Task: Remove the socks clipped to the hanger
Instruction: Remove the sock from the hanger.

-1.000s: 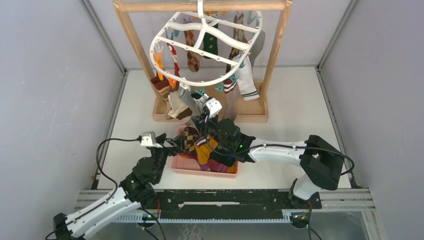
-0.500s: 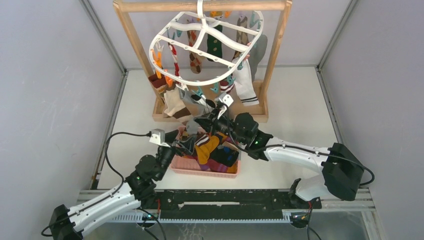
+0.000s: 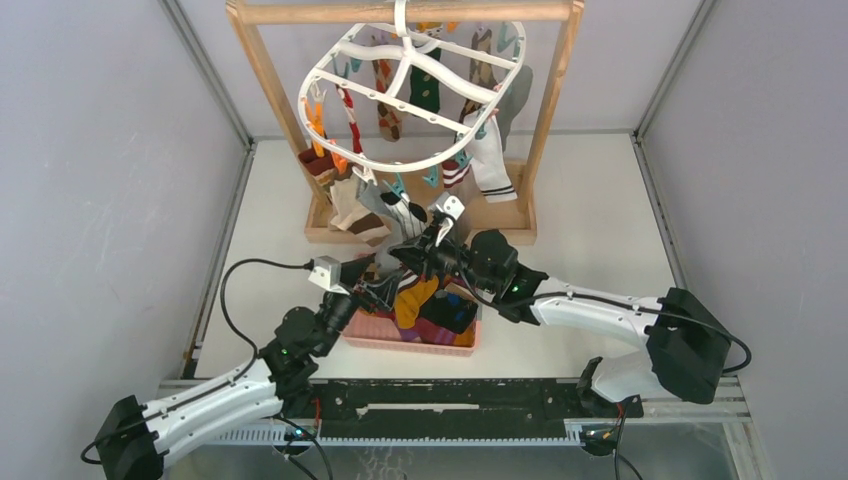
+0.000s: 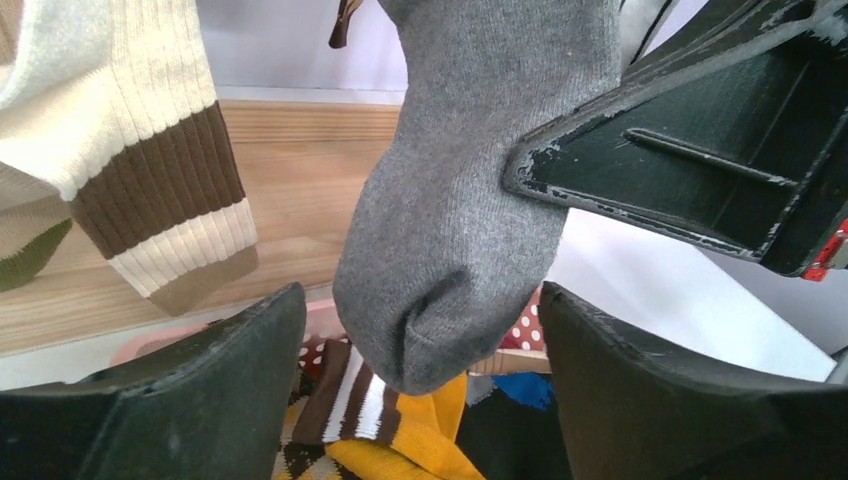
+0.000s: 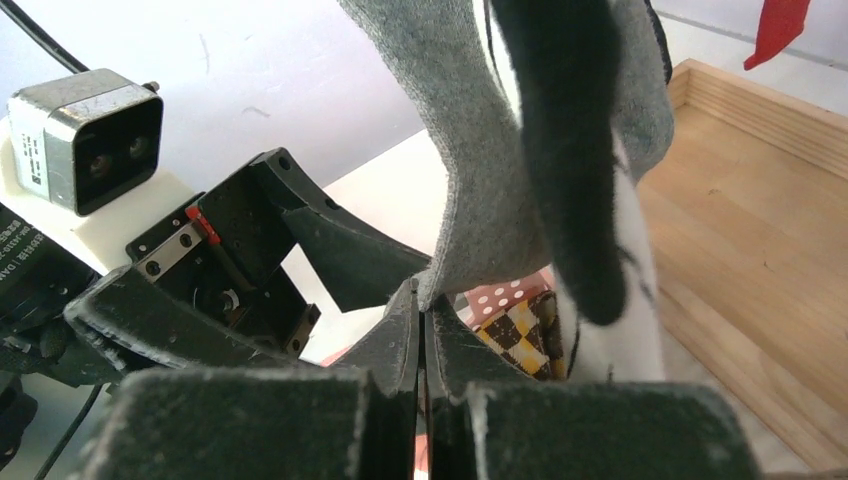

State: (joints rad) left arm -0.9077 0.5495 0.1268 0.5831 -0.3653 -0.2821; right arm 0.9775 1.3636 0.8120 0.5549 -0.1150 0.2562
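Overhead, 1 pale table [image 3: 590, 210] is seen, with 2 robot arms [image 3: 590, 305] bolted at its near edge. At the far side 1 wooden frame [image 3: 263, 75] is stood upright, and 1 white oval hanger [image 3: 400, 165] is hung from its top bar by a hook. The hanger's ring is tilted, its near edge lower than its far edge, and its long axis runs left to right.

In front of the frame 1 pink basket [image 3: 405, 342] is set on the table. It is filled with a heap of loose socks [image 3: 415, 300] too tangled to be counted. At least 9 socks [image 3: 492, 160] can be counted clipped around the ring, though overlap keeps the exact number from being told. Each is hung with its long axis vertical.

1 grey sock [image 4: 450, 250] is hung from the ring's near edge, above the basket's far end, with its toe pointed down. Just beside it 1 cream sock with brown bands [image 4: 150, 190] is hung.

The left gripper [image 4: 420, 300] is held wide open. The grey toe is placed between its 2 fingers, with a gap seen on each side. The right gripper [image 5: 420, 300] is closed, and the grey sock's side is pinched at its fingertips, higher up than the toe.
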